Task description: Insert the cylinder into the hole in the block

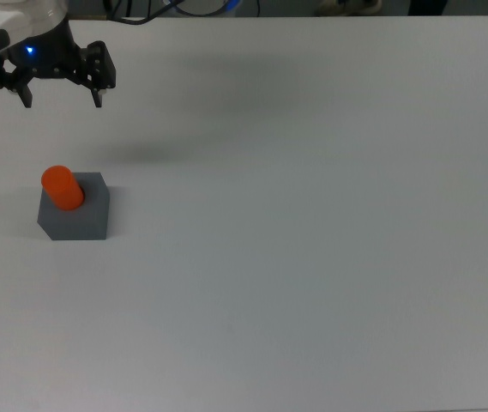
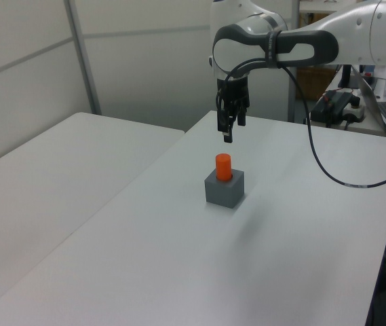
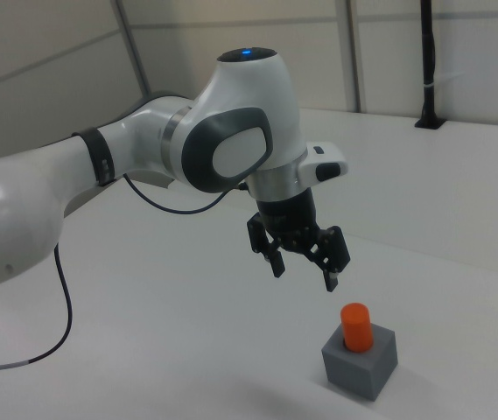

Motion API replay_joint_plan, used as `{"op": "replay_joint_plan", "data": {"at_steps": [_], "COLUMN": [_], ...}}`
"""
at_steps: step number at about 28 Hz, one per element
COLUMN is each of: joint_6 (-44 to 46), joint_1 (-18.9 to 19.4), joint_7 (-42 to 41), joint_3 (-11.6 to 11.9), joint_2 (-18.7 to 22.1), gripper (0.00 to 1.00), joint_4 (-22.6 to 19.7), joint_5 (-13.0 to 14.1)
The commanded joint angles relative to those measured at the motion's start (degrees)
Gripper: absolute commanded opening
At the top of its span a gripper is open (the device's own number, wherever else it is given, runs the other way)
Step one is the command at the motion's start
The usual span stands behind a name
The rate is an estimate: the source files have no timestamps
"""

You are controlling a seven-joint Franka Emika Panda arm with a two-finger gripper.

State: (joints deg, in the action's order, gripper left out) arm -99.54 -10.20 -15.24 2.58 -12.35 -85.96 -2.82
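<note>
Above the matte grey block [image 3: 360, 360] holding the smooth orange cylinder [image 3: 354, 326], fingers [image 3: 334, 277] spread empty.

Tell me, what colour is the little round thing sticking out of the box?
The cylinder is bright orange-red, seen best in the right view.

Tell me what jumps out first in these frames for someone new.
The bright orange-red cylinder stands upright in the hole of the slate-grey block, near the top view's left edge, on an otherwise bare white table. Next is the big white arm, its black pincer open and empty, hanging in the air above and apart from the block. A black cable trails from the arm over the table.
</note>
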Motion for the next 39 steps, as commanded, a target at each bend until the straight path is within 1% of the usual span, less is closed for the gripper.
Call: {"op": "replay_joint_plan", "data": {"at_steps": [1, 2, 5, 8, 17, 22, 39], "joint_6": [1.9, 1.9, 2.0, 2.0, 2.9, 3.2, 3.0], "joint_1": [0.6, 1.3, 2.4, 3.5, 5.3, 5.3, 5.1], "joint_7": [1.4, 3.5, 7.8, 10.0, 10.0, 8.3, 7.7], "joint_3": [-0.2, -0.6, -0.6, -0.6, -1.0, -1.0, -0.8], "joint_2": [0.4, 0.3, 0.3, 0.3, 0.7, 0.5, 0.4], "gripper": [1.00, 1.00, 1.00, 1.00, 1.00, 1.00, 1.00], "joint_4": [0.3, 0.2, 0.2, 0.0, 0.2, 0.3, 0.4], "joint_5": [-0.3, -0.3, -0.3, -0.3, -0.2, -0.2, -0.2]}}
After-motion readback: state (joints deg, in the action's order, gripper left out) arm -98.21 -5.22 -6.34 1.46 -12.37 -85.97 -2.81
